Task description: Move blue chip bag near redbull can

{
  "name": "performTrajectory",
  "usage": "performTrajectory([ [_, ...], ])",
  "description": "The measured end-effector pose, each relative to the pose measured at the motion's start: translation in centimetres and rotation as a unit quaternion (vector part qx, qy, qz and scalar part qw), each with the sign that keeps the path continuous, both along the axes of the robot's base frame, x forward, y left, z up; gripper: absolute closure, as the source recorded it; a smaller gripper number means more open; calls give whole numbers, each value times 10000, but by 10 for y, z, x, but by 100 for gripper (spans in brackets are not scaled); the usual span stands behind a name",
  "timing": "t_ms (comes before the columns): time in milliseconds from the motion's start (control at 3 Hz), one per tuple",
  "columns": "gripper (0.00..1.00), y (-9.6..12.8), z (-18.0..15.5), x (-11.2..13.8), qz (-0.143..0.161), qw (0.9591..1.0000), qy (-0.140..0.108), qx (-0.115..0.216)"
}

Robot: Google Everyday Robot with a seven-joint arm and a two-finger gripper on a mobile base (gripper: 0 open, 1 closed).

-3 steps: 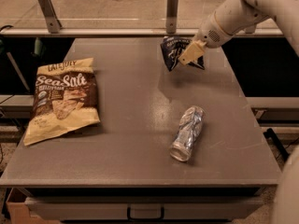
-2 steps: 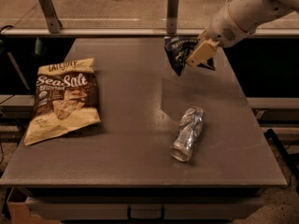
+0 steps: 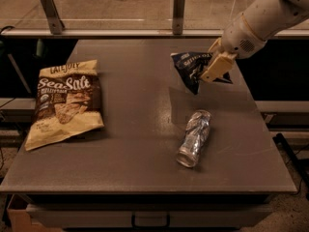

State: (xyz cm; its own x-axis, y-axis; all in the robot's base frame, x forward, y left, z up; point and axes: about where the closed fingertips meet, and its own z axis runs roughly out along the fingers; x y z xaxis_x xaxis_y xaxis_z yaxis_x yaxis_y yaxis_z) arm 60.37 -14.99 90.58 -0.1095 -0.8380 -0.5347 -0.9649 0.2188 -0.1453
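Note:
My gripper (image 3: 208,70) is opening around the blue chip bag (image 3: 189,67), a small dark navy glossy bag with white lettering, and holds it tilted above the right part of the grey table (image 3: 135,105). The redbull can (image 3: 194,138), slim, silver and blue with wrinkled sides, lies on its side on the table below and slightly in front of the bag. The bag hangs clear of the can and does not touch it. The white arm reaches in from the upper right.
A larger tan-and-brown "Sea Salt" bag (image 3: 63,100) lies flat at the table's left side. Two metal posts (image 3: 50,7) (image 3: 178,9) stand behind the table's far edge. The table's right edge is some way from the can.
The gripper has carried the blue chip bag forward and slightly right, toward the can. The can and the Sea Salt bag have not moved.

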Motion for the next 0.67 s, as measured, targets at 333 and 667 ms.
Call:
performTrajectory([
  [333, 59, -1, -10, -7, 194, 9997, 84, -130],
  [667, 37, -2, -17, -12, 353, 9991, 120, -216],
])
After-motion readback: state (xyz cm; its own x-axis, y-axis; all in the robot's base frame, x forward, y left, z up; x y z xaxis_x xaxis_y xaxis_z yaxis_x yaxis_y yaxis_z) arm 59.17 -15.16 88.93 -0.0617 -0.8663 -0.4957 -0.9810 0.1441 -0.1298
